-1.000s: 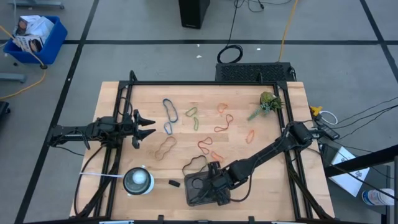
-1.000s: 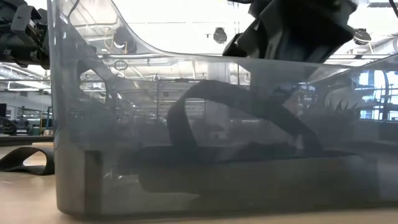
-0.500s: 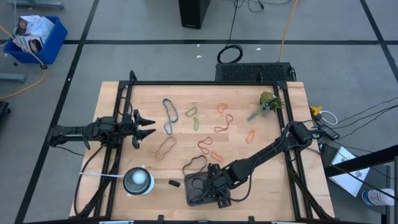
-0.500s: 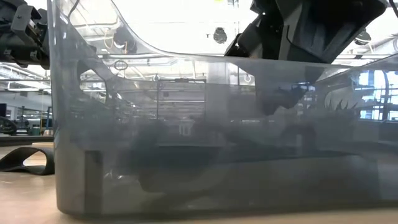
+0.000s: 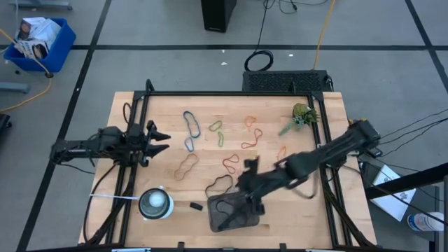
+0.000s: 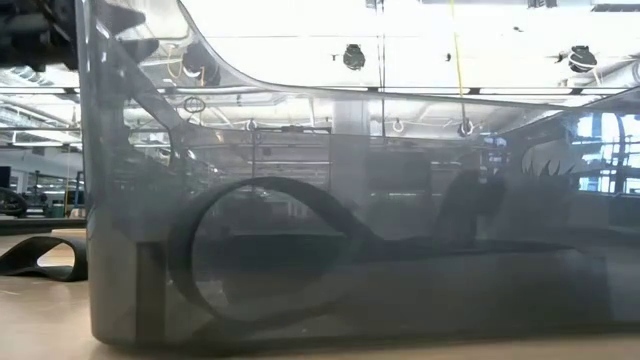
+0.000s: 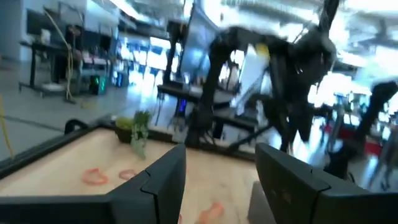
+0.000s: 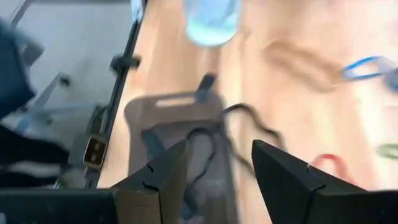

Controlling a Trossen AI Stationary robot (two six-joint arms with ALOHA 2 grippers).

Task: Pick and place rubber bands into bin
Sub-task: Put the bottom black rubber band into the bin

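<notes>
From above, I see the bin (image 5: pixel 234 213) at the near edge of the table (image 5: pixel 308 210), its long side running across, with one black band (image 5: pixel 225 208) curled inside. More rubber bands (image 5: pixel 192 124) lie scattered over the middle of the table, most with their long axes toward the far edge; a black one (image 5: pixel 219 184) sits just beyond the bin. My right gripper (image 5: pixel 250 170) hangs past that, empty; my left gripper (image 5: pixel 158 138) waits at the left rail, fingers spread. A round white object (image 5: pixel 155 203) stands left of the bin, a green sprig (image 5: pixel 299 116) at the far right corner.

At table height, the bin wall (image 6: pixel 330 200) fills my view, and the black band (image 6: pixel 270 250) loops upright inside.

Left wrist: fingers (image 7: pixel 165 180) apart.

Right wrist: fingers (image 8: pixel 283 174) apart over the bin (image 8: pixel 177 143).
</notes>
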